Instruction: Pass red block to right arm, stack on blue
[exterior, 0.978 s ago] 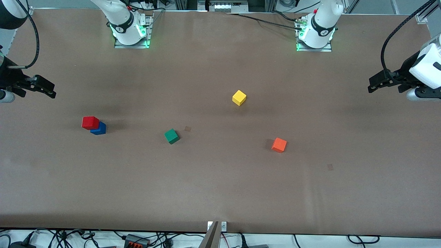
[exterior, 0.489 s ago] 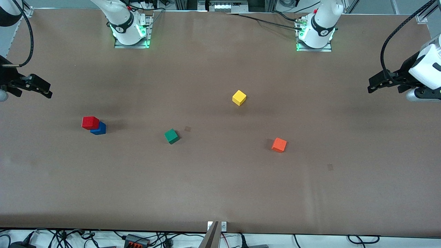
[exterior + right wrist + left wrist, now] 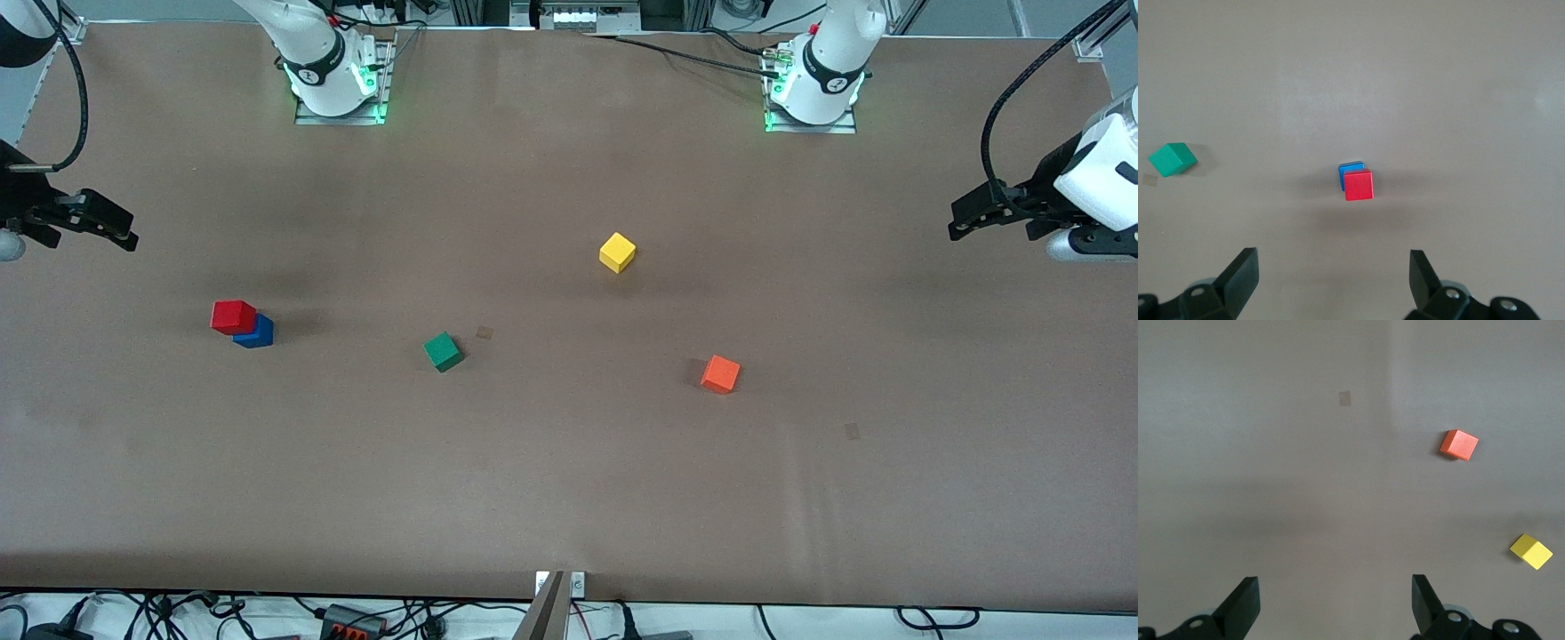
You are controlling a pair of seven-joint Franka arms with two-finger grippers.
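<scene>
The red block (image 3: 233, 316) sits on top of the blue block (image 3: 257, 332), a little off centre, toward the right arm's end of the table. The stack also shows in the right wrist view, red block (image 3: 1358, 185) over blue block (image 3: 1350, 169). My right gripper (image 3: 116, 229) is open and empty, raised over the table edge at its own end, apart from the stack; its open jaws frame bare table in the right wrist view (image 3: 1331, 277). My left gripper (image 3: 969, 218) is open and empty, raised over the table's other end, and shows in the left wrist view (image 3: 1335, 603).
A green cube (image 3: 443, 351) lies between the stack and the table's middle. A yellow cube (image 3: 617, 252) lies near the middle. An orange cube (image 3: 720, 374) lies toward the left arm's end, nearer the front camera. Two small dark patches mark the brown table (image 3: 569, 489).
My right gripper has stayed at its end of the table, away from the stack. The left arm and the blocks have barely moved.
</scene>
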